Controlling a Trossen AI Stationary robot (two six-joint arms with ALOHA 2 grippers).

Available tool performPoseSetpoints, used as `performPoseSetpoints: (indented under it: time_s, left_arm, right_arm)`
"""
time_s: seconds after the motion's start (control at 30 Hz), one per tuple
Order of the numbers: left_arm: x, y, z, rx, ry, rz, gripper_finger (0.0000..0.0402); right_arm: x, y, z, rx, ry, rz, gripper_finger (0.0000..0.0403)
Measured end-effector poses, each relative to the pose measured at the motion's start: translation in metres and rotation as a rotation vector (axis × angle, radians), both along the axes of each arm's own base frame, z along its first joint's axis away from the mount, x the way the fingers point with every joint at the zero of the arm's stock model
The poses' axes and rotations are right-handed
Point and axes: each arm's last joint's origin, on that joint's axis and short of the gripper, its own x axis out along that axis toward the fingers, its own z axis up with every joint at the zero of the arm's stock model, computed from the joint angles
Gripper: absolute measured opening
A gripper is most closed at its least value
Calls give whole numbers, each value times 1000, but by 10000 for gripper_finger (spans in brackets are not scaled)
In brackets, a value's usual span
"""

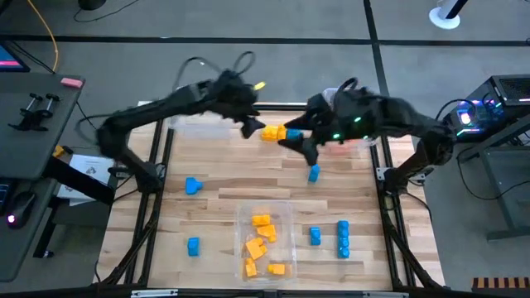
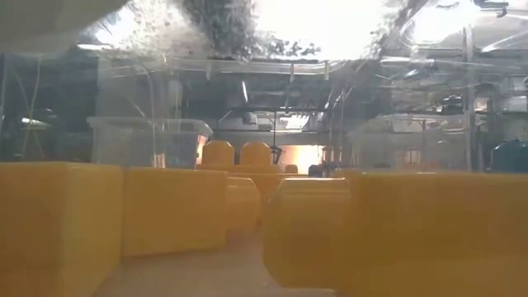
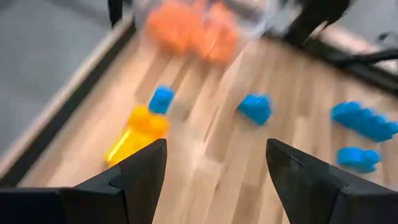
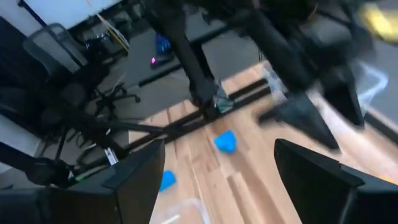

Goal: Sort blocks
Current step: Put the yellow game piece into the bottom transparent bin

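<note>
Blocks lie scattered on the wooden table. A yellow-orange block (image 1: 273, 132) rests near the far edge, between my two grippers. Single blue blocks (image 1: 314, 174) (image 1: 193, 186) (image 1: 193, 245) sit further toward the near edge, and a blue row (image 1: 343, 238) lies at the near right. My left gripper (image 1: 248, 127) (image 3: 214, 146) hovers open just left of the yellow-orange block (image 3: 134, 134), nothing between its fingers. My right gripper (image 1: 302, 149) (image 4: 217, 146) hangs open above the table to that block's right, also empty.
A clear bin (image 1: 265, 240) holding several orange blocks stands at the near middle; the low view looks out from among those blocks (image 2: 173, 219). Another clear bin (image 2: 148, 140) stands at the far left. Black frame rails (image 1: 161, 165) run along the table's sides.
</note>
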Motion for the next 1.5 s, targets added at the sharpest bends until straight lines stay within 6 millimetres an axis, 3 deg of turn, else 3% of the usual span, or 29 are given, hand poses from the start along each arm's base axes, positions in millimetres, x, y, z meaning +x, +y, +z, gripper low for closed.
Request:
performPoseSetpoints:
  time_s: [0.2,0.4,0.63,0.73,0.93,1.0,1.1,1.2,1.23,1.37,1.5]
  left_arm:
    - [35,52,-40,-106,305,-11,261]
    - [59,72,-41,-136,498,-63,261]
    - [97,36,-62,-100,645,-54,261]
    - [106,18,-65,-12,688,-26,261]
    - [129,-13,-88,166,654,-144,243]
    - [126,-14,-94,173,652,-142,212]
    - [113,-14,-102,171,603,-106,134]
    - [89,-18,-111,157,488,-75,33]
    - [79,-20,-110,164,423,-45,17]
    - [35,-22,-111,216,113,135,8]
    - [8,-18,-135,171,-49,236,2]
  right_arm:
    - [-27,-2,18,-96,51,17,298]
    - [-37,-6,10,-219,200,-5,298]
    - [-42,-17,6,-193,258,-78,299]
    - [-45,-20,8,-161,245,-141,299]
    - [-46,-22,9,-115,224,-247,299]
    - [-46,-22,9,-86,214,-278,299]
    - [-47,-23,9,-43,197,-333,299]
    - [-47,-23,9,-5,182,-369,299]
    - [-46,-23,9,4,177,-375,299]
    - [-45,-24,9,30,160,-427,299]
    - [-45,-25,9,54,146,-469,299]
